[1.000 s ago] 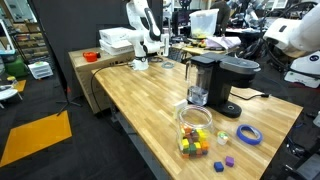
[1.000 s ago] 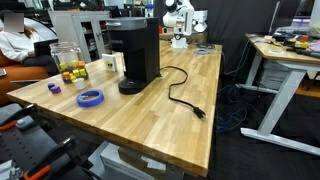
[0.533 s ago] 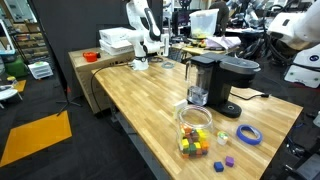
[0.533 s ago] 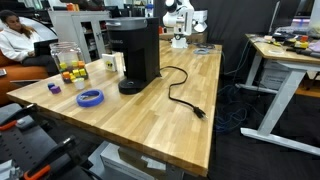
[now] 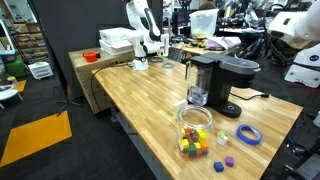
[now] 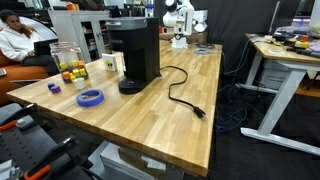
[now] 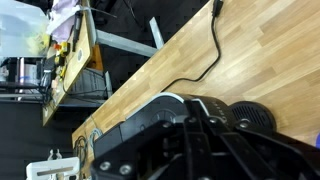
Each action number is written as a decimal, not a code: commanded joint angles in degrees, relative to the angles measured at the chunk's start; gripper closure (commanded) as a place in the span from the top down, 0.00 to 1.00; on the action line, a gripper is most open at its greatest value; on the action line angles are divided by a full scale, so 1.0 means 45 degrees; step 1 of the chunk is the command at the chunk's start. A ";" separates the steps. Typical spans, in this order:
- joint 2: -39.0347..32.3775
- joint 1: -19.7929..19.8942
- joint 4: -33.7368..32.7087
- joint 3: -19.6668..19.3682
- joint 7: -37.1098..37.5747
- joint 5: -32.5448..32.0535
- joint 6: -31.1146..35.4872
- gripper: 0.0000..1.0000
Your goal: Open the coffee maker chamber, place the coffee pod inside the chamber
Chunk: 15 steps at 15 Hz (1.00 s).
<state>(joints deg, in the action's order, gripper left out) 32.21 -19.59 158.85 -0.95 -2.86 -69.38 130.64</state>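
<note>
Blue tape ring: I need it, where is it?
In both exterior views the tape ring lies on the table, beside the coffee maker and cube jar.

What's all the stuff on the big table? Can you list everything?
coffee maker: one, black, on the wooden table
power cord: one, black, trailing from the coffee maker across the table
jar of cubes: one, clear with coloured cubes, near the coffee maker
tape roll: one, blue, beside the jar
loose cubes: a few, purplish, by the jar
robot arm: one, white, table's far end
gripper: one, black, shut
</note>
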 commanded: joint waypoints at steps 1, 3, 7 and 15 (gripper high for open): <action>-0.0221 0.0642 -0.0063 0.0496 -0.0109 0.0158 0.0477 0.00; -0.0471 0.0678 0.0018 0.0471 -0.0247 0.0057 0.0889 0.00; -0.1185 0.0804 0.0134 0.0376 -0.0528 0.0129 0.1869 0.00; -0.1422 0.1484 0.0134 0.0318 -0.1480 0.0142 0.2521 0.00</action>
<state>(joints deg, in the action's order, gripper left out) 25.22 -15.19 159.45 0.08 -6.37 -69.11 140.06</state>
